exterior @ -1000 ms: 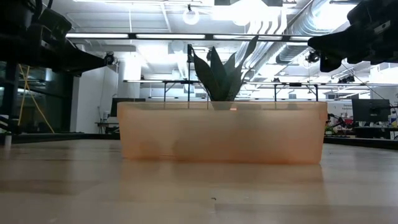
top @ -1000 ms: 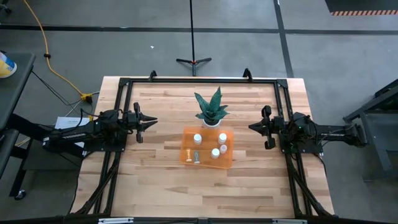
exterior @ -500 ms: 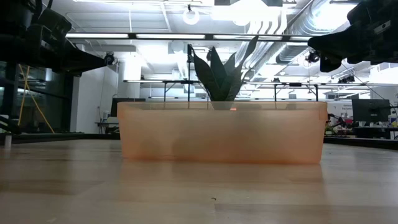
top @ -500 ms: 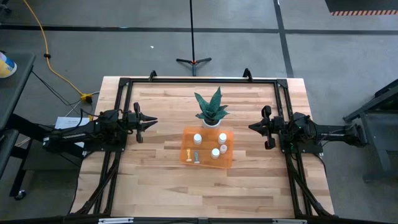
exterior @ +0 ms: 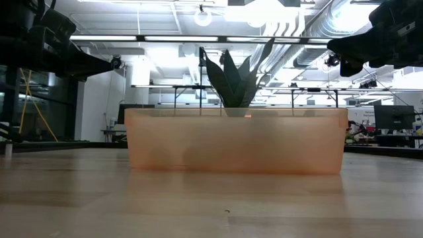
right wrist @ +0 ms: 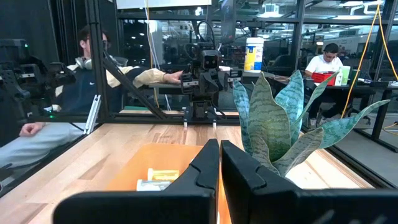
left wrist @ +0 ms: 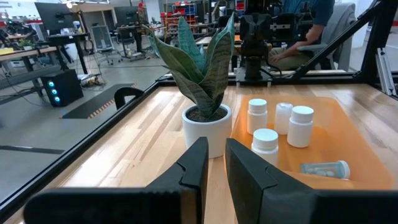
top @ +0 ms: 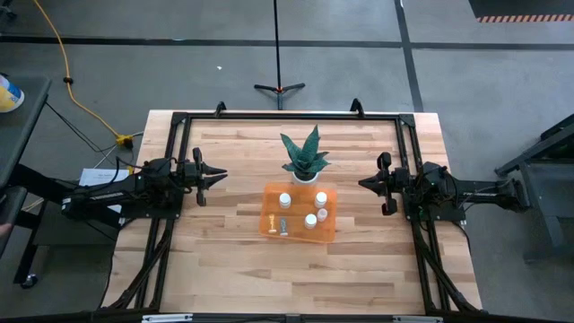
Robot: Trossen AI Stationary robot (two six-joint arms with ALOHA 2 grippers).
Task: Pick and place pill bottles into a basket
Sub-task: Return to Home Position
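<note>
Where translucent basket (top: 302, 191) sits, bottles (top: 285, 199) (white cylinders) stand.

Overhead, table-level, wrist views; basket (top: 301, 206) shared.

robotics lab/workshop: exposed ceiling ducts (exterior: 316, 36), desks w/ monitors (left wrist: 55, 11), concrete floor (top: 134, 76), seated ppl (right wrist: 323, 59).
</note>
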